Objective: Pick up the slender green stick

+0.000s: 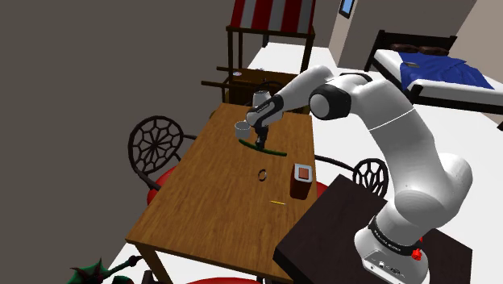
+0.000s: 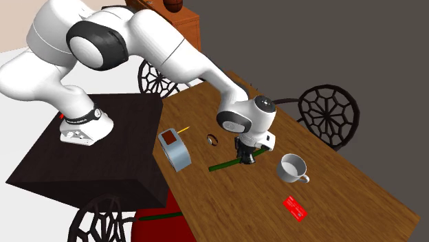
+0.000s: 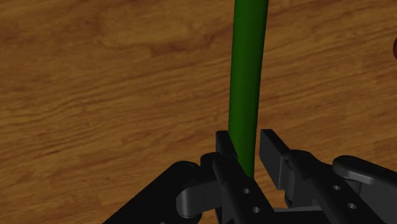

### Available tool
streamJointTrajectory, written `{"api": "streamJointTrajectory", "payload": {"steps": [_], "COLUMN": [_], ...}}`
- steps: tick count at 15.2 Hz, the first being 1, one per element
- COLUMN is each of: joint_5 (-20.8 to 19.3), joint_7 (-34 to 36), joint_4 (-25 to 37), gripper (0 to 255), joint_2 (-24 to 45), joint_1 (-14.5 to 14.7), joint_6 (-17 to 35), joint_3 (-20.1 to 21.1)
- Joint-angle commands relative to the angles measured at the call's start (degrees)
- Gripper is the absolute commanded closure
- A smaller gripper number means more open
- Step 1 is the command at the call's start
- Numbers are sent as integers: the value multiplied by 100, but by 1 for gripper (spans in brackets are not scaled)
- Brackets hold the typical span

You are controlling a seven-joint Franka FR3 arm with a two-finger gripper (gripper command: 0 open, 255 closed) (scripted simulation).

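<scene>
You have the wooden table (image 1: 218, 210) under the white arm (image 1: 403, 137), which reaches over it from the dark stand (image 2: 89, 165). On the table sit a grey box (image 2: 177, 150), a white cup (image 2: 294, 168), a red card (image 2: 295, 208) and a small ring (image 2: 212, 139). Your gripper (image 3: 245, 137) is down at the tabletop between the ring and the cup. Its jaws are around the green stick (image 3: 247, 70), not yet closed on it, with a gap between the stick and the right finger. The stick lies flat on the wood, stretching away from the fingers.
</scene>
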Motion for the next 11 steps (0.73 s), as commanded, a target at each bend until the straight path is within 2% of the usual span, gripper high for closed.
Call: {"api": "streamJointTrajectory", "payload": {"steps": [1,11], "joint_5": [-7,-37], "joint_7": [-3,-5], "joint_4": [-39,-204], "gripper": [255,255], "joint_2": [-123,-601], "joint_1": [4,32], "joint_6": [-84,-397], "joint_3": [-9,-42]}}
